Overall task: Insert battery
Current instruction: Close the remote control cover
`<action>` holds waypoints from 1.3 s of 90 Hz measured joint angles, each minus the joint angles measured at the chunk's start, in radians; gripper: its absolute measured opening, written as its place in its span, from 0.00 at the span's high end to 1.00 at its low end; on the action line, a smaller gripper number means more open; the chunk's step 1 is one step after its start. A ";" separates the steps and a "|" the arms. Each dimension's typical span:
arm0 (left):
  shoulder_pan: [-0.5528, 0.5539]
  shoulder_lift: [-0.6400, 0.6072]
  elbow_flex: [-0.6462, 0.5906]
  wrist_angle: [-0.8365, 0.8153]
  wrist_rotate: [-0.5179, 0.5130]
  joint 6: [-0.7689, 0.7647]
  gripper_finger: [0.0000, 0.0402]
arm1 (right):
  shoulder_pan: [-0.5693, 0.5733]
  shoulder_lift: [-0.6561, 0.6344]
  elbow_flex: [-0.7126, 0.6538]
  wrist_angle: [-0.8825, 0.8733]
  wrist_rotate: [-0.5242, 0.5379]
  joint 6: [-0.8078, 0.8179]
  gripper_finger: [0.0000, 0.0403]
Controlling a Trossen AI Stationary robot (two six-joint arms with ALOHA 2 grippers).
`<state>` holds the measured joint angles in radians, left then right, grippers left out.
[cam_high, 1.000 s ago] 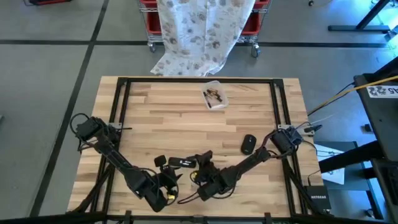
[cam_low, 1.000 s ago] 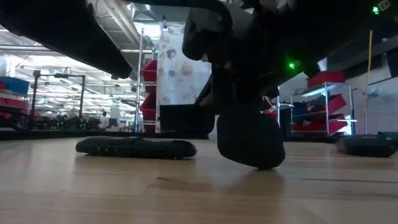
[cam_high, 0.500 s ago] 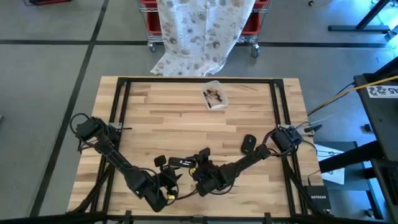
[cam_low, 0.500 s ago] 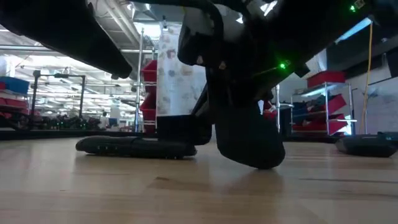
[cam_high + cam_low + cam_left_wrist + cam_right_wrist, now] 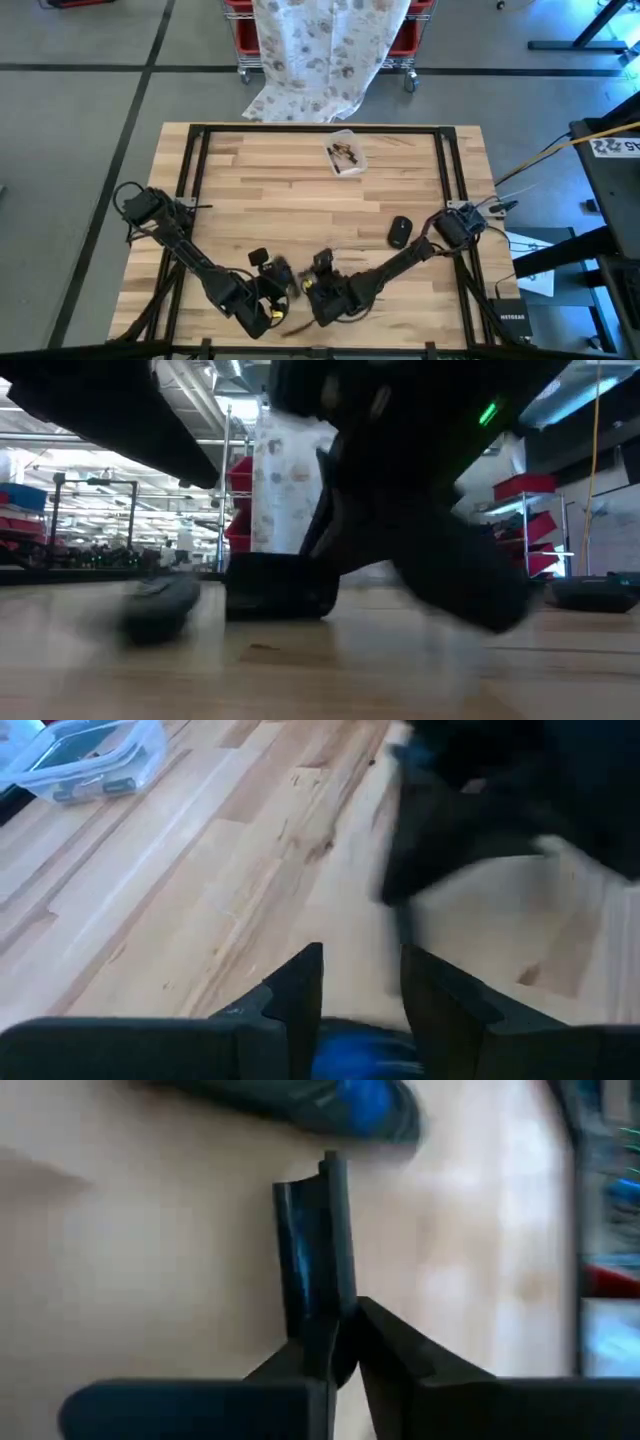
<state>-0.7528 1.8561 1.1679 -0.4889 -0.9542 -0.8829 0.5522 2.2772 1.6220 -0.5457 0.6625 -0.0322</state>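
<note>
The black remote point(image 5: 281, 274) lies blurred on the wood near the front edge, between my two grippers; in the low view it is a smeared dark shape point(image 5: 160, 603). My right gripper point(image 5: 318, 284) point(image 5: 342, 1330) is right of it, shut on a slim dark hollow piece, which I take for the remote's battery point(image 5: 315, 1245) cover. My left gripper point(image 5: 270, 292) point(image 5: 360, 990) stands open just left of the remote with nothing between its fingers. Whether the cover touches the remote is hidden. My right gripper pinches the cover's near end point(image 5: 322, 1312) between its two fingers. The cover sticks out forward past the fingertips, in line with the fingers, with its far end point(image 5: 331, 1160) free over the wood.
A clear plastic box point(image 5: 344, 153) point(image 5: 85, 760) with small parts stands at the far middle. A black mouse point(image 5: 399, 231) lies right of centre. My left wrist camera point(image 5: 258, 260) sits just beyond my left gripper. Black frame rails run along the table's sides.
My right gripper has gone toward the table's left and near edge, low over the wood. The remote, which lay still and crosswise, has slid and turned toward my left gripper and is still in motion.
</note>
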 joint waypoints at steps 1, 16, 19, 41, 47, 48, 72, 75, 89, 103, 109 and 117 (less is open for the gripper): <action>0.000 0.000 0.000 0.000 0.000 0.000 0.71 | 0.000 0.000 0.001 0.001 -0.009 0.000 0.95; 0.000 0.000 0.000 -0.001 0.000 0.005 0.71 | 0.014 0.000 0.000 -0.005 0.019 0.039 0.95; 0.000 0.000 0.000 -0.003 0.000 0.017 0.71 | 0.017 0.002 -0.001 -0.011 0.048 0.061 0.95; -0.035 -0.005 0.021 -0.170 0.081 -0.010 0.71 | 0.047 0.003 -0.002 -0.106 0.166 0.233 0.99; -0.064 -0.006 0.054 -0.280 0.141 -0.061 0.71 | 0.062 0.003 -0.002 -0.148 0.227 0.295 0.99; -0.070 -0.006 0.060 -0.302 0.155 -0.069 0.71 | 0.065 0.003 -0.002 -0.155 0.238 0.303 0.99; -0.237 -0.008 0.112 -0.556 0.394 -0.230 0.71 | 0.109 0.002 -0.001 -0.186 0.315 0.412 1.00; -0.254 -0.008 0.112 -0.574 0.383 -0.267 0.71 | 0.109 0.002 -0.001 -0.182 0.315 0.419 1.00; -0.295 -0.008 0.112 -0.648 0.258 -0.412 0.71 | 0.094 0.002 0.000 -0.161 0.314 0.391 1.00; -0.300 -0.008 0.102 -0.658 0.213 -0.456 0.71 | 0.055 0.001 0.001 -0.130 0.315 0.363 1.00; -0.298 -0.008 0.095 -0.653 0.217 -0.474 0.71 | 0.039 0.000 0.001 -0.118 0.314 0.323 1.00; -0.299 -0.008 0.088 -0.653 0.218 -0.500 0.71 | 0.025 0.000 0.001 -0.088 0.288 0.246 1.00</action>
<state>-1.0515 1.8484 1.2560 -1.1416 -0.7361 -1.3824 0.5773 2.2772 1.6230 -0.6334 0.9510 0.2135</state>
